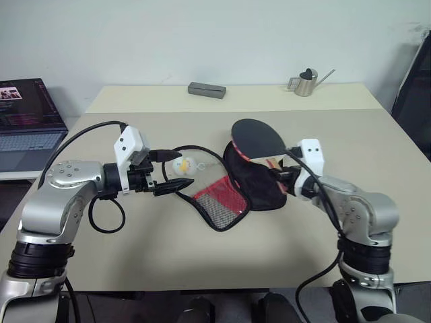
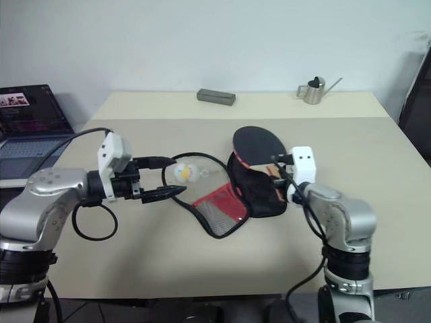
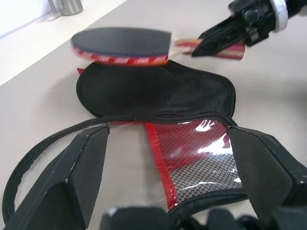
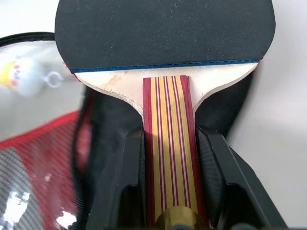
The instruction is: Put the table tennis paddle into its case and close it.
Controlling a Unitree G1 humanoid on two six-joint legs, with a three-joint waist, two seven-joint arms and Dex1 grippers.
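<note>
So, you've got the table tennis paddle clamped by its handle in your right gripper, jaws shut on the striped wood, blade held just above the case. Its long axis runs from the handle at your right hand up and away to the round black face, which points toward the tabletop's far side. Nothing is inside yet: the case lies unzipped and flopped open. Your left gripper sits at its edge by the plush charm, jaws wide, holding nothing. Insertion and zipping remain.
</note>
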